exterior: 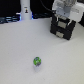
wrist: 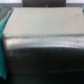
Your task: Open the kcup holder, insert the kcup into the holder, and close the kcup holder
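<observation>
The kcup (exterior: 36, 61), a tiny green pod, sits on the white table toward the front, far from the arm. The kcup holder (exterior: 64, 29), a black boxy unit, stands at the back on the exterior view's right. My gripper (exterior: 65, 18) hangs right over the holder's top, and its fingers show as pale strips over the front of the black box, but their state does not show. The wrist view is blurred. A dark glossy surface (wrist: 45, 57), likely the holder, fills its lower half, with a pale flat panel of the same object beyond. The kcup is out of the wrist view.
A tall white post (exterior: 25, 10) with a black mark stands at the back on the exterior view's left. A dark band (exterior: 10, 19) runs along the table's far edge. A teal strip (wrist: 2, 50) shows at the wrist view's edge.
</observation>
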Robot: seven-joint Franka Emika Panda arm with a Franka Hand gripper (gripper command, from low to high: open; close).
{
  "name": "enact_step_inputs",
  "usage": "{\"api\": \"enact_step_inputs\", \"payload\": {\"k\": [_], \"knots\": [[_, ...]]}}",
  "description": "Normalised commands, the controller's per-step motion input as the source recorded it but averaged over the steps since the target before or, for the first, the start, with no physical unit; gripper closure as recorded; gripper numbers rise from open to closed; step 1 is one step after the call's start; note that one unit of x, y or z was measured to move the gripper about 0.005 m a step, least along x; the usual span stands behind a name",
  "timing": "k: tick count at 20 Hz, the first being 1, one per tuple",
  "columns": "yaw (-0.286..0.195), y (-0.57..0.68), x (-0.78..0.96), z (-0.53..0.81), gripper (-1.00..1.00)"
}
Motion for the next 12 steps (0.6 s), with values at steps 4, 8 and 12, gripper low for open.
{"api": "enact_step_inputs", "payload": {"k": [4,8,12], "knots": [[-0.036,-0.37,0.5,0.11,1.0],[-0.066,-0.23,0.75,0.12,1.0],[-0.079,-0.22,0.96,0.14,1.0]]}}
